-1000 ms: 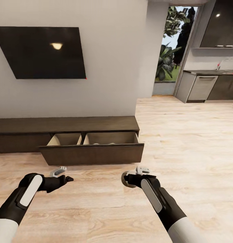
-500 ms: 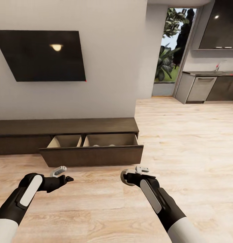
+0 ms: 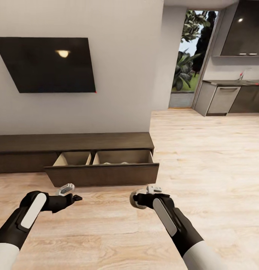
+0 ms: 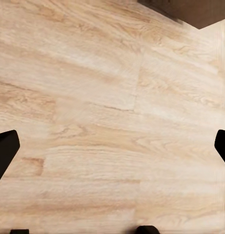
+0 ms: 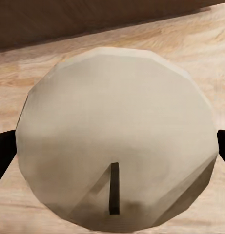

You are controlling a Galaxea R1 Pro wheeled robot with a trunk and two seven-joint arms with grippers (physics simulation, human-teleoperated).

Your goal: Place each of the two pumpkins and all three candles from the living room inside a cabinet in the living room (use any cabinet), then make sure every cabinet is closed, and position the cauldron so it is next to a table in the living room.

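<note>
Head view: robot faces the cabinet (image 3: 73,141), a low dark unit against the wall under a dark wall screen (image 3: 50,64).
Drawer: one wide drawer (image 3: 103,173) stands pulled out, pale compartments showing; small pale tops of things inside peek over its front, too little to name.
Right hand: right hand (image 3: 138,198) pinches a candle (image 3: 136,200), held low over the floor (image 3: 204,161) just short of the drawer front.
Right wrist view: candle (image 5: 117,131) sits end-on between the two fingertips, wick showing; cabinet's dark front lies just beyond it.
Left hand: left hand (image 3: 71,195) is spread and carries nothing; its wrist view looks down on bare planks with a dark cabinet corner at the edge.
Why held so: candle is likely carried out front so it can go straight into the open drawer.
Step judged: delivery of a candle; drawer must be shut afterwards.
Background: kitchen units (image 3: 230,98) and a garden door (image 3: 189,56) lie further off.
</note>
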